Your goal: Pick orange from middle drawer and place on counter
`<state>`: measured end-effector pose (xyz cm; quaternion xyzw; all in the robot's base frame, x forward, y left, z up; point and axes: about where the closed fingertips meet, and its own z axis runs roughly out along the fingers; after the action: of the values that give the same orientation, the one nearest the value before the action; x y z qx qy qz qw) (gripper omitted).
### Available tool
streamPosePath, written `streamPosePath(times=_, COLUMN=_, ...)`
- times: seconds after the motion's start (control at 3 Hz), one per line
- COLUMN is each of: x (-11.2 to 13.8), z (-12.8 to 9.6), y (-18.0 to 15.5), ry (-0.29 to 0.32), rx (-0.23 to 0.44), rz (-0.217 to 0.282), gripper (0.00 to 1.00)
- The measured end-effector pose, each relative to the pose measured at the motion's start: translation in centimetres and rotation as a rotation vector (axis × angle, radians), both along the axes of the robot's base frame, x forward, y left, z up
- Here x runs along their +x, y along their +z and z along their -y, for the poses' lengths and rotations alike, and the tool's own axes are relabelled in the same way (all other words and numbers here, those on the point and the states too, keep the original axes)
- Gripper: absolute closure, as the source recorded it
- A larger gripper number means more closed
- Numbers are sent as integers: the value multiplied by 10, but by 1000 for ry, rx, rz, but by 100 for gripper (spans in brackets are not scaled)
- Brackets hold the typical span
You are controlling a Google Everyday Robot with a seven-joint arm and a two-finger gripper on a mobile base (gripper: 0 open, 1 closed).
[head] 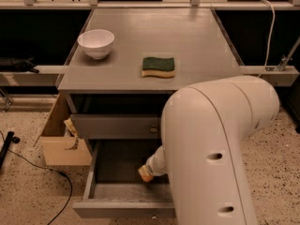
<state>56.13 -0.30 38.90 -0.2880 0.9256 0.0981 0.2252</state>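
The middle drawer (115, 191) stands pulled open below the counter (154, 32). My gripper (149, 170) reaches down into the drawer near its middle; my large white arm (215, 149) hides most of it. A small orange-yellow patch, the orange (144, 175), shows at the gripper's tip just above the drawer floor. I cannot tell whether the gripper holds it or only touches it.
A white bowl (95, 42) and a green sponge (158, 66) sit on the counter. A shallower drawer front (117, 125) with a knob is just above the open drawer. A cardboard box (63, 146) stands left of the cabinet, and a black cable (42, 168) lies on the floor.
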Motion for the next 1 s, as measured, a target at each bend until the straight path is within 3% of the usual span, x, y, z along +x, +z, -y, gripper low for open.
streamPosePath(times=0.33, x=0, z=0, y=0, ry=0, rx=0, rz=0, gripper=43)
streamPosePath(times=1.0, x=-1, z=1, y=-1, ry=-1, rx=-1, rz=-2, gripper=0)
